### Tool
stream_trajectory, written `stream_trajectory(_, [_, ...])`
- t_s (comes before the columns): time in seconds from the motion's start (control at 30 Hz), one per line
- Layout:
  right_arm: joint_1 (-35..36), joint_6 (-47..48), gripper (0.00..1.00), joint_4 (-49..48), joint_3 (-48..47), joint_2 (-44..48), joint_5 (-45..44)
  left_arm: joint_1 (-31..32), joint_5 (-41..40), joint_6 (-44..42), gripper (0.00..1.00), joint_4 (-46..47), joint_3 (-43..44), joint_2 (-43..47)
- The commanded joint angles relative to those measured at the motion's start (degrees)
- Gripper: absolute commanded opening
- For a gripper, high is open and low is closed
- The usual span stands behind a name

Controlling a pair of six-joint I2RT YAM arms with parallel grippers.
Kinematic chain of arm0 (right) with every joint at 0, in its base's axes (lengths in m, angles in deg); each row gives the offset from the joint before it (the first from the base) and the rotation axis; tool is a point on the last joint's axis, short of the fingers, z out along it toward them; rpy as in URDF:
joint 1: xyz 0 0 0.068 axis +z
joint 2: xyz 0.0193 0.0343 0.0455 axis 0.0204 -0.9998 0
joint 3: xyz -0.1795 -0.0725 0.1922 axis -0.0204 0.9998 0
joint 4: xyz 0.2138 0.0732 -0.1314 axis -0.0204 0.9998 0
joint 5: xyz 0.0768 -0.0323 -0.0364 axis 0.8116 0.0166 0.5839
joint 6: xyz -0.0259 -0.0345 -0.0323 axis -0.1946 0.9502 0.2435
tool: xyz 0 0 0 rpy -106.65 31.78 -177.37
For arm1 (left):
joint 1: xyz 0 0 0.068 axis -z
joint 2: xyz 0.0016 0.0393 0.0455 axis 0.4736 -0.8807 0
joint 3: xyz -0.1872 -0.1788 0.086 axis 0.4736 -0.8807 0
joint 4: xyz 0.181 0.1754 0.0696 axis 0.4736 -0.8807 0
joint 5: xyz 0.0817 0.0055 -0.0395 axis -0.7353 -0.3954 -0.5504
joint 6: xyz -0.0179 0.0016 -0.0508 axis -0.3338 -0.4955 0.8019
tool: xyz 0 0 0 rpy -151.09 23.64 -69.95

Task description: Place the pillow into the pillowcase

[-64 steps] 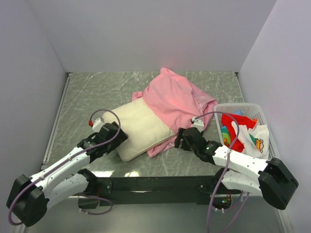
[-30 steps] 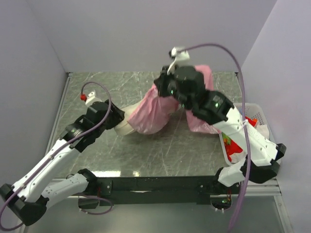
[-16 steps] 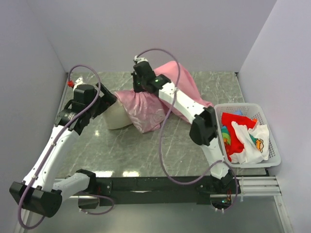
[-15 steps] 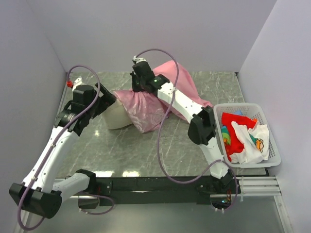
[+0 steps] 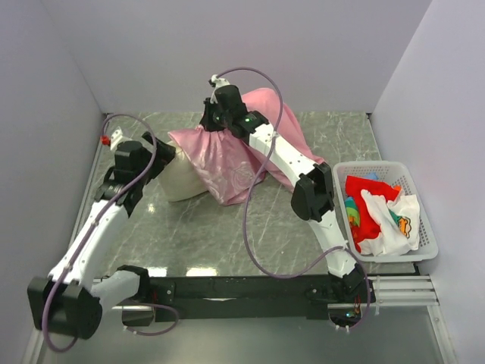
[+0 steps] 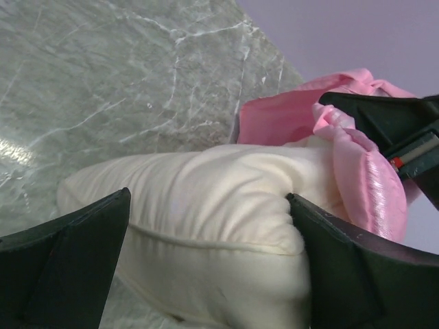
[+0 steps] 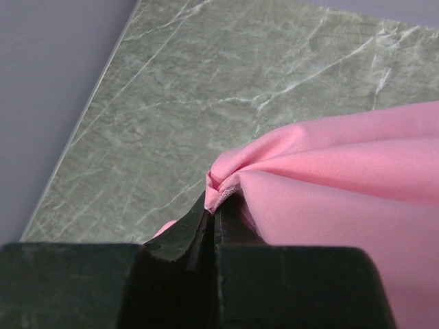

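- The pillow (image 5: 180,183) is cream.
- The pillowcase (image 5: 227,155) is pink and a bit shiny.
- The table (image 5: 227,235) is grey-green like marble, with thin white lines.
- The basket (image 5: 379,164) is white.
- One cloth in it is a red cloth (image 5: 362,189).
- The white cloth (image 5: 390,208) has a small orange and green print.
- The arms (image 5: 98,227) are white and black.
- The cables (image 5: 249,227) are purple.
- The walls (image 5: 227,45) are pale lilac.

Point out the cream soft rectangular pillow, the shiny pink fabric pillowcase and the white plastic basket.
cream soft rectangular pillow (image 6: 206,185): left wrist view, its bare end.
shiny pink fabric pillowcase (image 7: 329,171): right wrist view, cloth beside the pinched edge.
white plastic basket (image 5: 371,165): top view, far rim.
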Motion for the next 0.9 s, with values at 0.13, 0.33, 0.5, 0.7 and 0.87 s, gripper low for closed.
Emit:
stream_trajectory(0.13, [-2.0, 5.9, 0.05, 6.4, 4.2, -4.9, 2.1, -0.2, 0.3, -1.3, 0.88, -2.7, 5.0, -19.4])
stream_trajectory(0.33, [-2.3, 10.0, 0.07, 11.0, 6.8, -4.0, 2.1, -0.2, 5.3, 1.3, 0.83, -0.3, 6.0, -26.3])
stream_trajectory(0.5, [-2.2, 12.9, 0.09, 8.9, 18.1, 2.5, 2.1, 0.0, 8.2, 2.6, 0.87, 3.6, -0.7, -22.5])
stream_trajectory(0.7, [-2.0, 14.0, 0.12, 9.3, 23.9, 7.1, 1.9, 0.0, 7.8, 2.8, 0.98, 4.0, -5.1, -18.7])
stream_trajectory(0.87, [-2.1, 14.4, 0.16, 10.1, 24.4, 7.5, 2.0, -1.4, 2.2, -0.5, 1.00, -0.5, 2.0, -16.2])
